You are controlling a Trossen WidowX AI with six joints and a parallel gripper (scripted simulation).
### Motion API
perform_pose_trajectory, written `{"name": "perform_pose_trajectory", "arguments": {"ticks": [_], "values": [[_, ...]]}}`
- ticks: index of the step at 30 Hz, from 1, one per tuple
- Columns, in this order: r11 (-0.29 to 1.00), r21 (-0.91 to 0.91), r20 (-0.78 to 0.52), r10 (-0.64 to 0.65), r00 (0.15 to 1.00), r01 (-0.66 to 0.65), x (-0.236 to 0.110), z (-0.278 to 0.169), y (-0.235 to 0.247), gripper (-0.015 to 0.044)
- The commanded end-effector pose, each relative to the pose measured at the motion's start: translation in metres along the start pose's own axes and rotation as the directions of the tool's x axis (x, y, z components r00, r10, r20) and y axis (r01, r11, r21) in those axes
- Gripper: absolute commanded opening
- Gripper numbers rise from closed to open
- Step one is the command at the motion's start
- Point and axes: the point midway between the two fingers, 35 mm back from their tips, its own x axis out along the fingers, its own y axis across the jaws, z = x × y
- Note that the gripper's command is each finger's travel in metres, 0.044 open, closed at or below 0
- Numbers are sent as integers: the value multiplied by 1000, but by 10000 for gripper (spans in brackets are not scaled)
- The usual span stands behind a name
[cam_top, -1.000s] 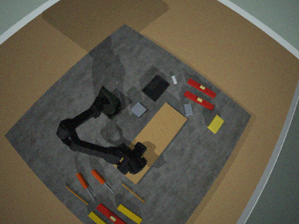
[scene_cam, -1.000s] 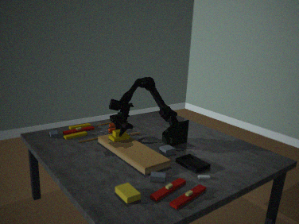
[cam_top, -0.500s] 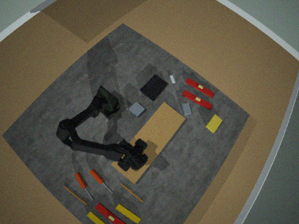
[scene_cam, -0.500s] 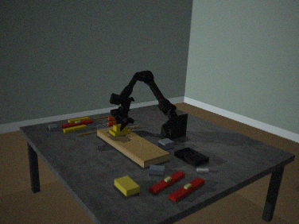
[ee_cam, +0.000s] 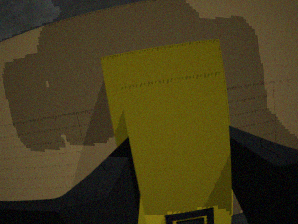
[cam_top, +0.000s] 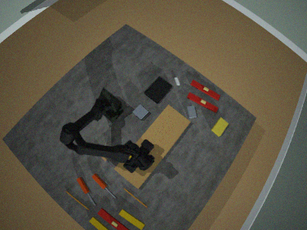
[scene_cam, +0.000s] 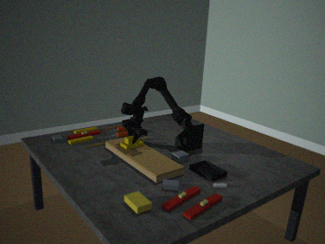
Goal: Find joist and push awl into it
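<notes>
Step in hand, as judged: the joist search. The tool is pinching the yellow stud finder and holds it on or just over the floor panel, near the panel's lower-left end in the top view. Whether the finder's base touches the wood cannot be told. The next move likely calls for a slow sweep along the panel toward its far end at the upper right of the top view, base kept flat and low, watching for any indication. After that come the black tray above the panel's upper end, and an awl, probably one of the orange-handled tools at lower left. The wrist view alone shows the finder's face and a small dark window near its lower edge; the top view hides the finder beneath the arm. The exterior view alone shows the finder's height over the panel on the surface.
</notes>
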Motion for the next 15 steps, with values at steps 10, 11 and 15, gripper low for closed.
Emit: {"name": "perform_pose_trajectory", "arguments": {"ticks": [10,11,15], "values": [[1000,2,-1,-1,1000,1,1,0,18,0],[1000,2,-1,-1,1000,1,1,0,19,0],[1000,2,-1,0,1000,0,1,0,25,0]]}}
